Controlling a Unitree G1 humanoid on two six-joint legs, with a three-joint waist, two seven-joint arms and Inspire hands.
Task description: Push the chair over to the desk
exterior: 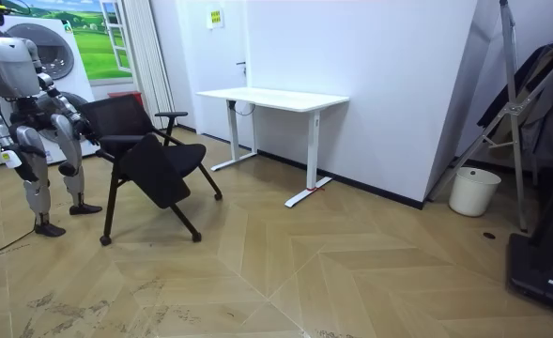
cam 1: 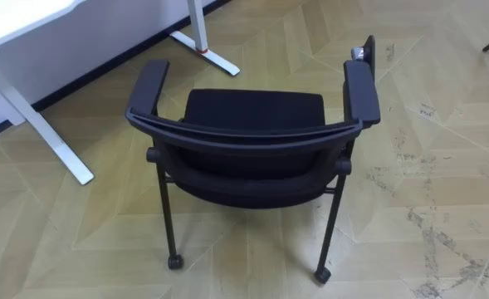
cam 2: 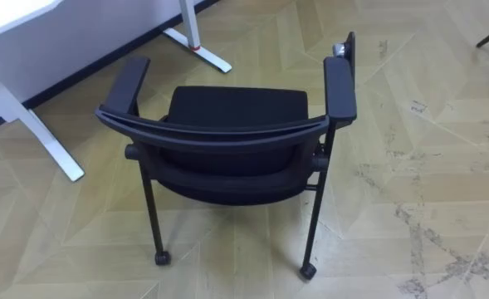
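I stand behind the black castored armchair [cam 1: 252, 141], facing its backrest, the natural place to shove from. My left hand [exterior: 90, 139] is by it and my right hand [exterior: 11, 158] hangs lower; clenched or released, I cannot tell.

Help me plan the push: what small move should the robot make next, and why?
Probably reach forward to the chair's backrest rail: the chair stands just ahead with its back toward the robot, the rail is untouched, and the white desk lies beyond it.
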